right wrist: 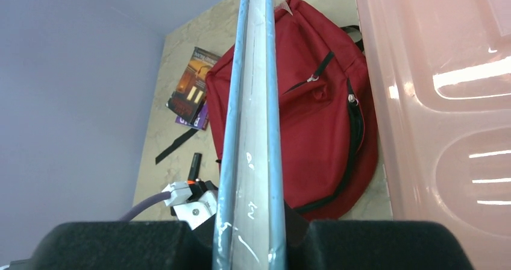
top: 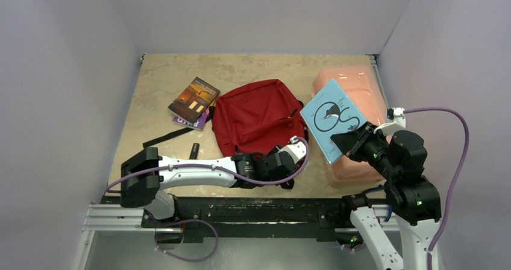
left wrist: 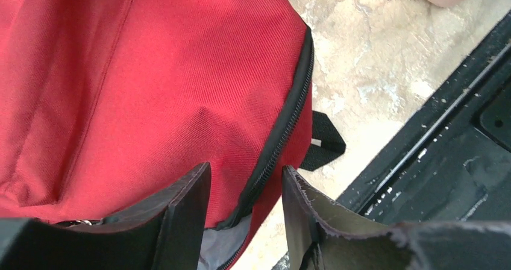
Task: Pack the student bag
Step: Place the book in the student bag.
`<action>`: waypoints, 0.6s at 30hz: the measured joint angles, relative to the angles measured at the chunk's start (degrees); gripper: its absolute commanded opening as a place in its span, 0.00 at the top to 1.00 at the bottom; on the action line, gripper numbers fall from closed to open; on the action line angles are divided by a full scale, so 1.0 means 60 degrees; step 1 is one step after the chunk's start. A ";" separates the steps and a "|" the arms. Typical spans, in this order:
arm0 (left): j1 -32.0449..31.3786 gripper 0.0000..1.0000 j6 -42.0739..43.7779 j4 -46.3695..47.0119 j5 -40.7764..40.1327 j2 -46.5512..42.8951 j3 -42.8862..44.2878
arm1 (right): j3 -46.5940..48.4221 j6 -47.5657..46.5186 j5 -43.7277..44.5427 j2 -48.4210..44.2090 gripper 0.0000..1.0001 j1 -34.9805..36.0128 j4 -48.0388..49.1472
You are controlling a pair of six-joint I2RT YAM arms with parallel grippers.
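- Left gripper (left wrist: 246, 172): stands with jaws apart, one finger (left wrist: 187, 207) on each side of the black zipper (left wrist: 288, 116) at the bag's edge; cannot tell whether the pads touch the fabric.
- Between those fingers: shows a sliver of grey lining (left wrist: 222, 246) where the zipper is parted.
- In the top view: sits low at 5 o'clock of the bag (top: 256, 116), left gripper (top: 297, 147) at its near right corner, arm stretched in from 9 o'clock.
- Right gripper (right wrist: 252, 237): clamps the jaws on the blue book (right wrist: 253, 101), seen edge-on in the wrist view, spine running up toward 12 o'clock.
- In the top view: holds the blue book (top: 331, 118) by its near corner, tilted, cover with a black drawing facing up, raised over the box (top: 357, 80).
- Bag: lies flat at the table's middle, dark red, front pocket up, rounded top toward 5 to 6 o'clock in the top view.
- Box: rests at 3 o'clock of the bag, pale pink, just beside it.
- Dark book (top: 194, 99): lies at 9 to 10 o'clock of the bag, on top of a purple book (top: 197, 123).
- Strap (top: 166, 138): trails flat on the table (top: 156, 80) at 8 o'clock of the bag.
- Marker (top: 194, 150): lies just beside the left arm, at 7 to 8 o'clock of the bag.
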 measured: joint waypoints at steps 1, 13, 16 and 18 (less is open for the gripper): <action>-0.0004 0.61 0.0029 0.0004 -0.0084 0.0080 0.0069 | -0.0073 -0.0004 -0.0047 0.0000 1.00 0.0000 0.0004; 0.0703 0.97 0.0404 -0.0266 -0.0463 0.0401 0.0725 | -0.0641 -0.0656 -0.0382 0.0131 1.00 0.0000 -0.0900; 0.1075 1.00 0.0688 -0.0306 -0.0437 0.0171 0.0725 | -0.0641 -0.1147 -0.0412 0.0291 1.00 0.0000 -0.1359; 0.1311 1.00 0.0852 -0.0350 -0.0433 -0.0073 0.0725 | -0.0641 -0.1439 -0.0525 0.0466 1.00 0.0000 -0.1632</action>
